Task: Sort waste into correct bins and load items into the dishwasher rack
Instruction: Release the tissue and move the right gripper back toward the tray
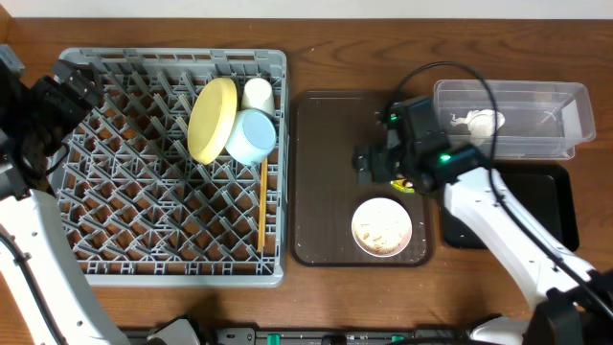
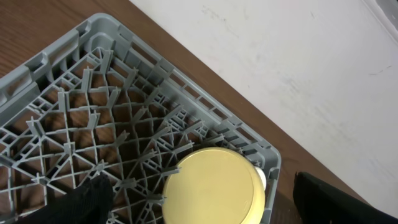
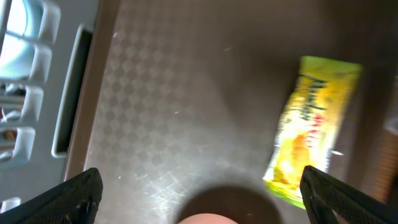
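The snack wrapper [image 3: 314, 124] is blurred in the right wrist view and is almost wholly covered overhead by the right gripper [image 3: 202, 193]. It is seen flat on the brown serving tray [image 1: 321, 192], inside the widely spread jaws and just beside one fingertip [image 3: 348, 199]; nothing is gripped. The left gripper [image 2: 208, 202] is spread wide, empty, above the dishwasher rack [image 1: 124, 192]. Counted in the rack: one yellow plate [image 1: 213, 120], one white cup [image 1: 257, 93], one light blue bowl [image 1: 252, 137]; the chopsticks [image 1: 261, 206] are resolved only as one line. One white bowl [image 1: 382, 227] stands on the tray.

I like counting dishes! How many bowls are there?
2: the blue bowl stands in the grey rack beside the yellow plate; the white bowl sits on the brown tray.
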